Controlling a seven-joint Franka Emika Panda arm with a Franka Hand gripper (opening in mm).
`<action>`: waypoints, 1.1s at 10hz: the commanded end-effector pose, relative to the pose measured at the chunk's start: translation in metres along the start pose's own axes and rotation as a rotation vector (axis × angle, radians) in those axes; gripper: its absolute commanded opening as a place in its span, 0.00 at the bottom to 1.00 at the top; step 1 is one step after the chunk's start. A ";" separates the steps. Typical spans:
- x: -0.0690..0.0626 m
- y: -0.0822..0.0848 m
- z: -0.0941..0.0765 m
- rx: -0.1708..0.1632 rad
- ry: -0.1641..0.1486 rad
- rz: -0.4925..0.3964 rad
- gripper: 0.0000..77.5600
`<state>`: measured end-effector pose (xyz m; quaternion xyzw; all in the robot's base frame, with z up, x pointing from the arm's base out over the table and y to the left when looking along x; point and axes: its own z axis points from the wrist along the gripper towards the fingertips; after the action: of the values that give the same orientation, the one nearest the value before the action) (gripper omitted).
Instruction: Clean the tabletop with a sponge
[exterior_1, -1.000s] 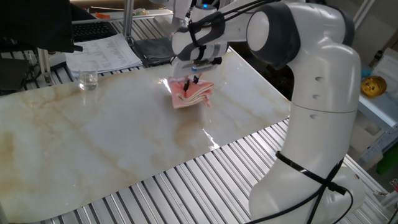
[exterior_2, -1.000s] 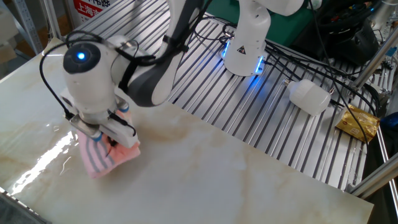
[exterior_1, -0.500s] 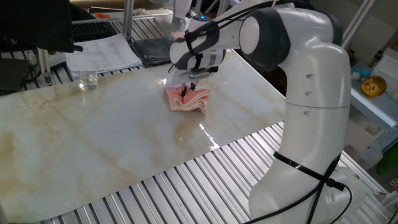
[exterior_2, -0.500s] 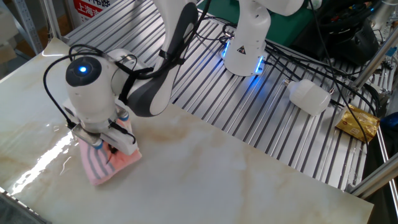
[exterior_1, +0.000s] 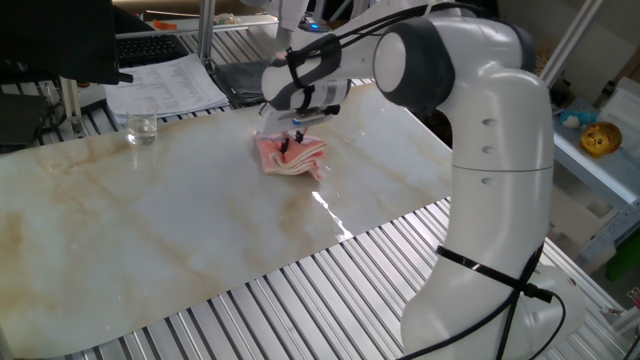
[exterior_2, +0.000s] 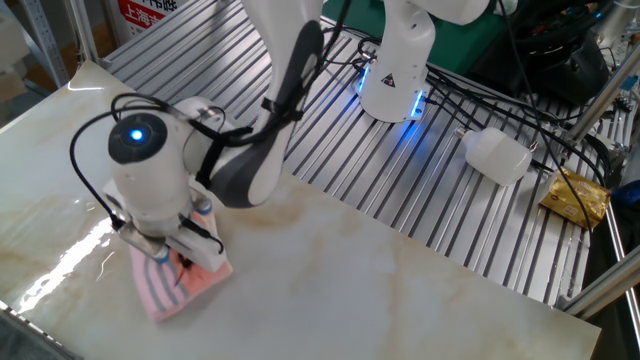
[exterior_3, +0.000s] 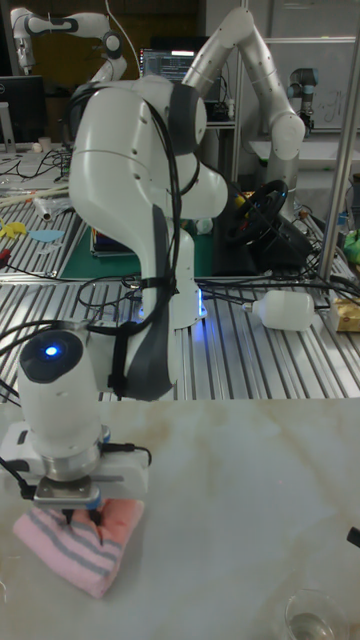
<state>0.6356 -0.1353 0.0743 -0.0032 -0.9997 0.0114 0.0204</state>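
- Sponge (exterior_1: 288, 156) (exterior_2: 178, 283) (exterior_3: 82, 539): you have it lying on the tabletop (exterior_1: 180, 220) (exterior_2: 380, 290) (exterior_3: 250, 500), toward the far end near the dark grey folded cloth (exterior_1: 240, 78). It is salmon pink, folded and rumpled, with a striped edge facing the camera in the other fixed view.
- Gripper (exterior_1: 291, 147) (exterior_2: 172, 256) (exterior_3: 78, 512): your tool points straight down onto the sponge, with the fingertips buried in the folds. You are pinching the cloth, with the dark fingertips seen pressed into it.
- Wrist: a blue light glows on top of the wrist housing (exterior_2: 140, 160) (exterior_3: 55, 390), seen in the other fixed view and the tall fixed view.
- Tabletop: glossy cream slab with tan veins, with a bright glare streak just beside the sponge on the near side in one fixed view.
- Glass (exterior_1: 141, 126): a clear glass stands on the slab's far left edge, well apart from the sponge.
- Papers (exterior_1: 165, 85) lie behind the glass on the ribbed metal slats (exterior_1: 330, 290).
- White light bulb (exterior_2: 497, 155) (exterior_3: 288, 311): it lies on its side on the slats beyond the slab, well away from your arm's tool.
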 end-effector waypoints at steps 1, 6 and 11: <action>-0.014 0.025 -0.009 -0.007 0.001 0.016 0.02; -0.001 -0.006 -0.002 -0.003 -0.007 -0.014 0.02; -0.001 -0.006 -0.002 0.011 -0.005 0.085 0.02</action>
<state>0.6365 -0.1397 0.0758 -0.0237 -0.9995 0.0104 0.0182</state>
